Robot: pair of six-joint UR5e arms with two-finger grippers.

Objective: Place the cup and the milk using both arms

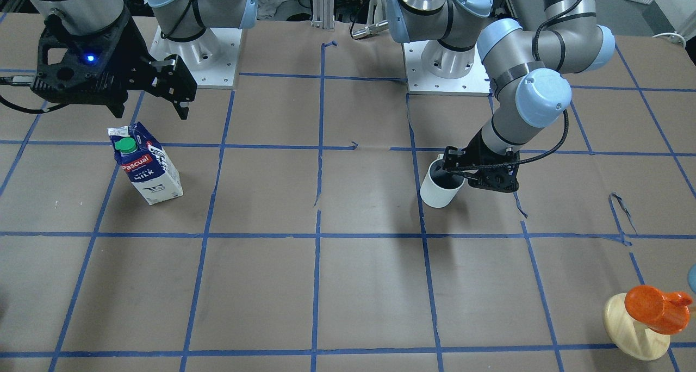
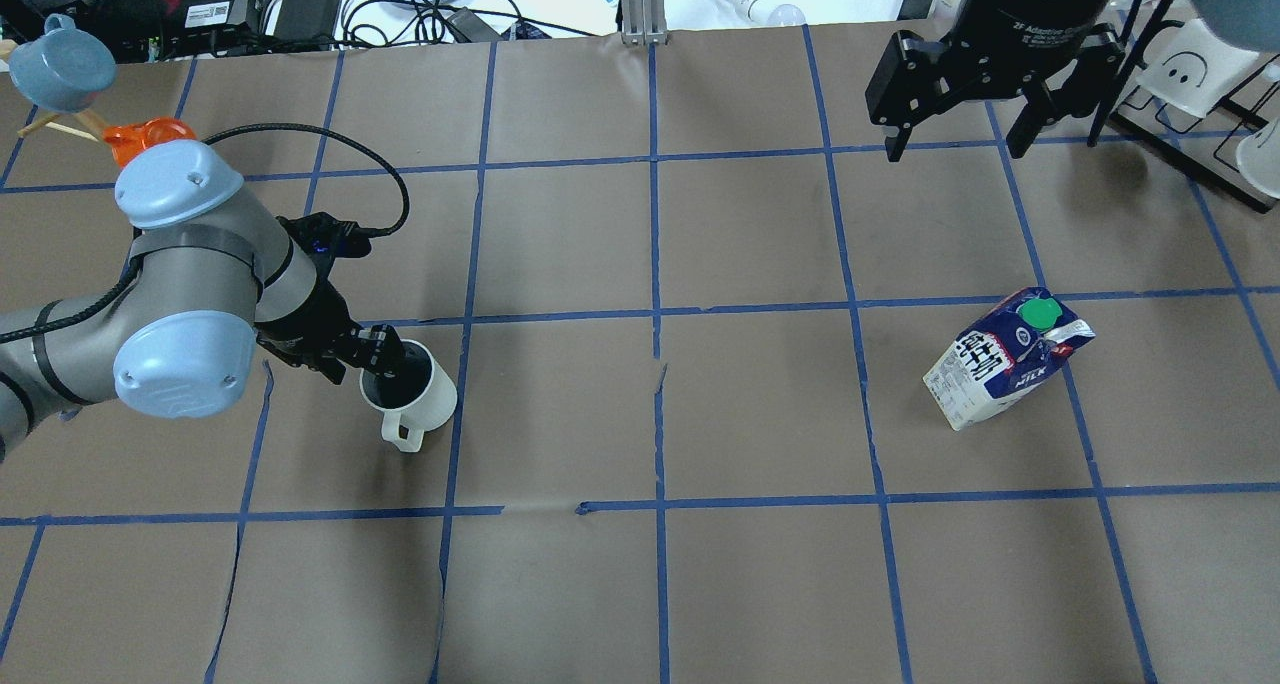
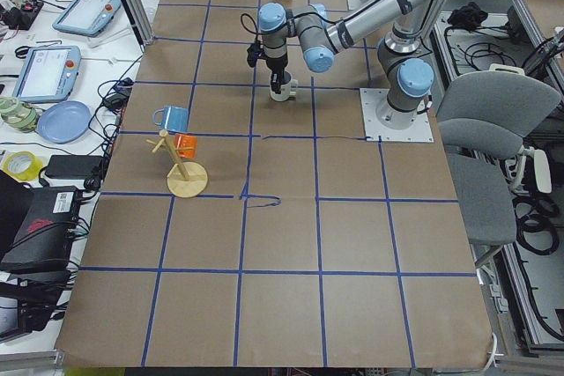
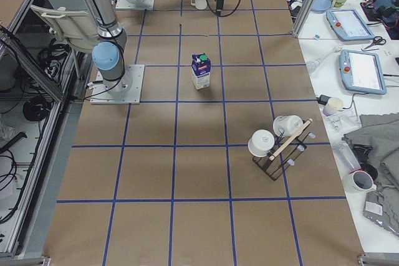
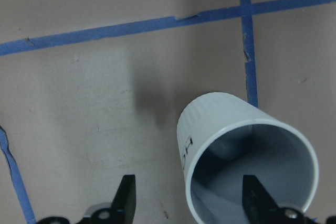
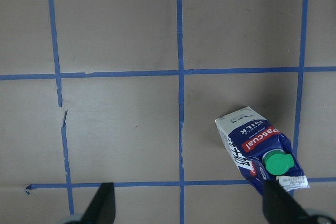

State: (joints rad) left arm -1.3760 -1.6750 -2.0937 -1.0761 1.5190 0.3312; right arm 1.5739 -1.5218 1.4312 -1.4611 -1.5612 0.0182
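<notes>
The white cup (image 1: 441, 190) stands upright on the brown table, handle toward the robot (image 2: 415, 394). My left gripper (image 2: 385, 359) is low at its rim. In the left wrist view the gripper (image 5: 191, 203) is open, with one finger inside the cup (image 5: 247, 156) and the other outside its wall. The milk (image 1: 145, 165) is a dark-blue and white carton with a green cap, standing upright on the other half of the table (image 2: 1005, 359). My right gripper (image 2: 955, 144) is open and empty, raised well above the table beyond the carton, which shows in its wrist view (image 6: 260, 148).
A wooden stand with an orange cup (image 1: 647, 317) and a blue cup (image 2: 65, 64) is at the far left of the table. A black rack with white cups (image 2: 1200, 74) is at the far right. Blue tape lines grid the table (image 2: 655, 414).
</notes>
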